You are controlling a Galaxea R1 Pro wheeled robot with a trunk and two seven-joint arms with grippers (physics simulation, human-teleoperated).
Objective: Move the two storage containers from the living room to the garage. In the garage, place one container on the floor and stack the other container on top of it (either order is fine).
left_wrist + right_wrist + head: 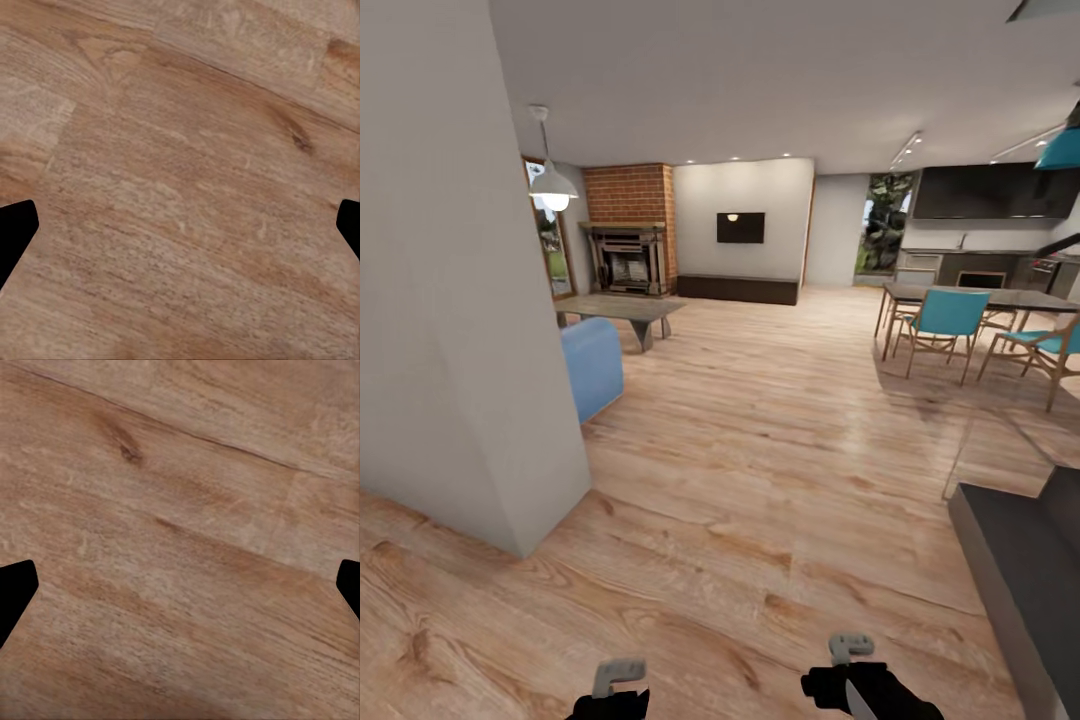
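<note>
Living room (690, 300) far ahead, both grippers (empty) low

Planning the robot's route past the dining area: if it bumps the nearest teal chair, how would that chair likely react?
The teal chair stands on thin splayed wooden legs, so it is probably light and would slide on the smooth plank floor. A high push on its backrest might tip it instead.

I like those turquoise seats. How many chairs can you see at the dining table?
3: one chair at the table's near side, another chair further right, a third partly showing behind the table. More may be hidden behind.
</note>
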